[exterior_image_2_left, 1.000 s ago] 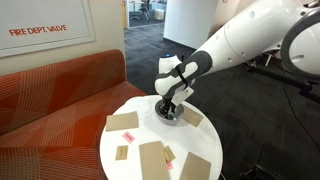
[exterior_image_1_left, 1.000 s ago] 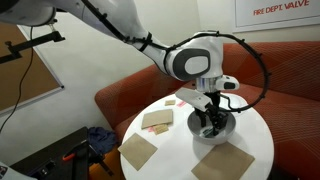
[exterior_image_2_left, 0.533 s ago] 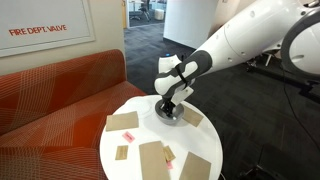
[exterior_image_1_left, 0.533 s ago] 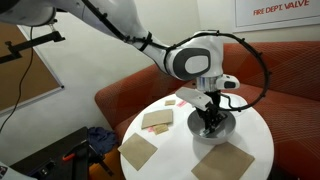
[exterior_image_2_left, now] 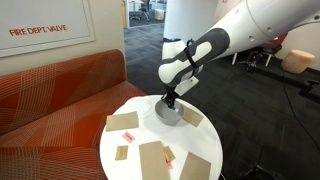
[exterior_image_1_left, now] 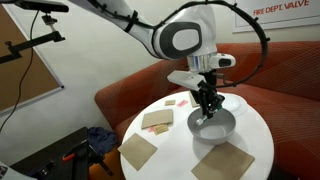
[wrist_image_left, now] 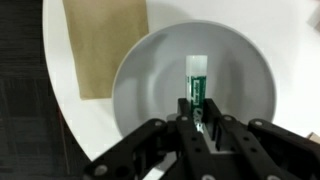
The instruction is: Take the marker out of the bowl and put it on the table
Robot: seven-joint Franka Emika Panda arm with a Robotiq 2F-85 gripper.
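Four brown napkins (exterior_image_2_left: 122,121) lie on the single round table (exterior_image_2_left: 150,130) in an exterior view: one at the left, one in the middle near the front, one at the front right, and one touching the bowl (exterior_image_2_left: 168,113) on its right. Four much smaller scraps (exterior_image_2_left: 122,152) lie among them. One bowl stands toward the table's far side, and the one gripper (exterior_image_2_left: 172,99) hangs just above its rim. In the wrist view, one napkin lies at the left, then the bowl. Over the bowl's middle is the one green marker (wrist_image_left: 196,82), its middle clamped between the two fingers (wrist_image_left: 186,125). Its far end does not touch the bowl.
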